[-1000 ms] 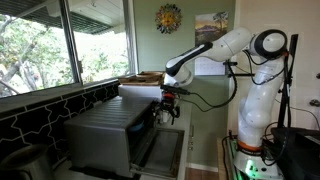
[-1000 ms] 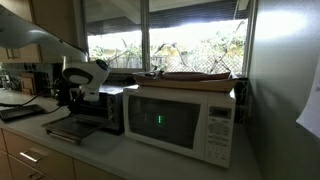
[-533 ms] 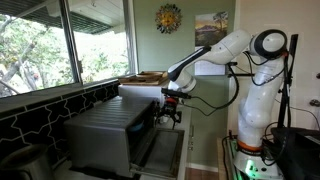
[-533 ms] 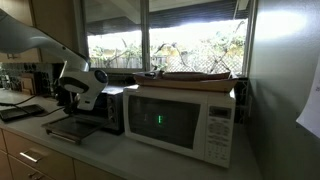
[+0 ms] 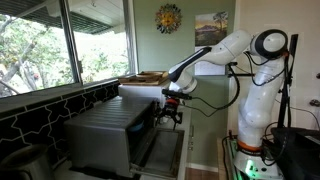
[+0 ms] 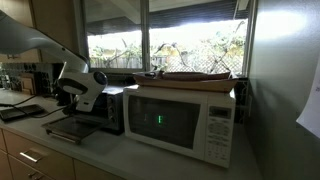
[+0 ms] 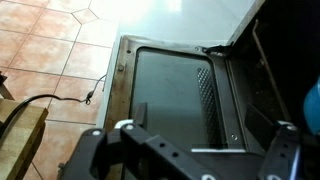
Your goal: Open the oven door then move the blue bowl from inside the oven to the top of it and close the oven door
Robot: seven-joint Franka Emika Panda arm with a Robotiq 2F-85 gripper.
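The grey oven [image 5: 105,130] with a ribbed top stands on the counter. It also shows dark behind the arm in an exterior view [image 6: 108,110]. The oven door [image 5: 160,152] hangs open and lies flat; its dark glass window fills the wrist view [image 7: 170,85]. A bit of the blue bowl [image 7: 312,105] shows at the right edge of the wrist view, inside the oven cavity. My gripper [image 5: 168,114] hovers just above the open door in front of the cavity. In the wrist view my gripper [image 7: 195,160] is open and empty, its fingers [image 7: 100,150] spread wide.
A white microwave [image 6: 185,120] stands beside the oven, with a flat wooden tray [image 6: 195,75] on top. Windows run behind the counter. Tiled floor [image 7: 50,45] and a black cable [image 7: 45,98] lie below the counter's front edge.
My gripper has shifted slightly outward from the oven front and a little lower over the open door. The door stays open.
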